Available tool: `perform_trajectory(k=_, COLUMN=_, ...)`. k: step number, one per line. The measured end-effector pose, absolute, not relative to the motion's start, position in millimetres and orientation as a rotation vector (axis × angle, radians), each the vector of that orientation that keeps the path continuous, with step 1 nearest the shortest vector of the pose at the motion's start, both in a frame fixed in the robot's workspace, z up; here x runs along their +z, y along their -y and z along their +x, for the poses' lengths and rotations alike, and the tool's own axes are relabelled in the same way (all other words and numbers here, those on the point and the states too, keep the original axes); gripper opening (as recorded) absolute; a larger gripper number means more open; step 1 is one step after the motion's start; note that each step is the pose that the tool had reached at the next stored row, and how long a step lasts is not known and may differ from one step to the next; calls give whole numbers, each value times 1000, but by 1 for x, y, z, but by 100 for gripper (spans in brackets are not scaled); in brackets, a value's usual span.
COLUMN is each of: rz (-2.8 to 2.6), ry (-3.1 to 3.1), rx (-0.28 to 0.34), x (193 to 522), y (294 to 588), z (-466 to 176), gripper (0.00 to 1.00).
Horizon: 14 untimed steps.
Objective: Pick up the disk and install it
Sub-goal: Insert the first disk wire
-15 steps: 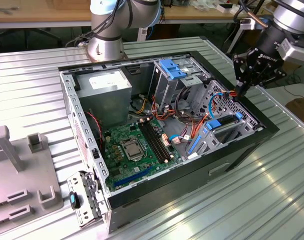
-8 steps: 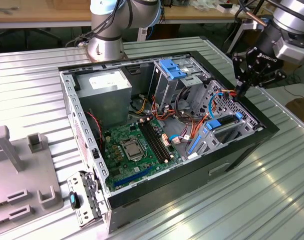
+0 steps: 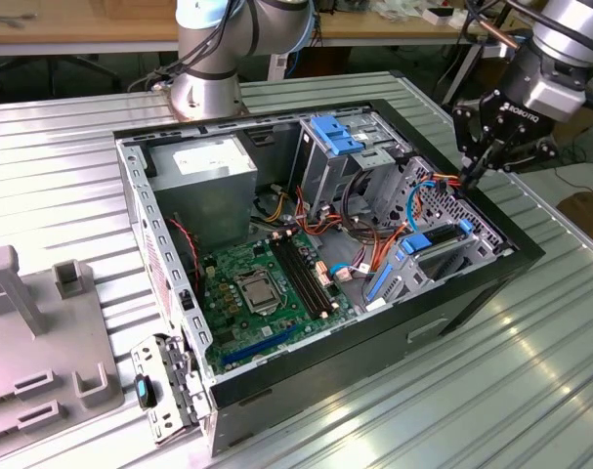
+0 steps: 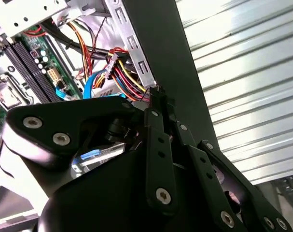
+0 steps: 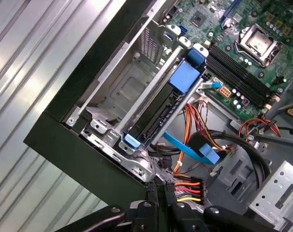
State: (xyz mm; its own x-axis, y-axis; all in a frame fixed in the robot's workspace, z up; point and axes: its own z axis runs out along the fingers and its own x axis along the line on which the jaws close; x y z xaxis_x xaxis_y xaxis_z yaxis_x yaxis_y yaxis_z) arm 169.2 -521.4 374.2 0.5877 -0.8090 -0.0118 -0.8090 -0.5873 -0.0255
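Hovering the black two-finger gripper [image 3: 469,174], closed on a wired connector, near the grey blue-railed disk [image 5: 160,108] lying in its silver metal cage [image 5: 132,82]. Probably needing a straight seating push.

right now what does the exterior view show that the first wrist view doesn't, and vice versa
Exterior view adds the whole open case on the ribbed table, the power supply box and the arm's base. First wrist view adds a close look into the drive cage with the blue-railed disk slotted in, and a wired connector. Both share the motherboard and the closed gripper at the case wall.
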Motion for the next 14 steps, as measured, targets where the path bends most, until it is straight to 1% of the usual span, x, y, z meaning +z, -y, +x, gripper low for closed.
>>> perform_trajectory(k=14, rz=-2512, ry=-1840, rx=-9, x=374, y=521, z=169, gripper=17)
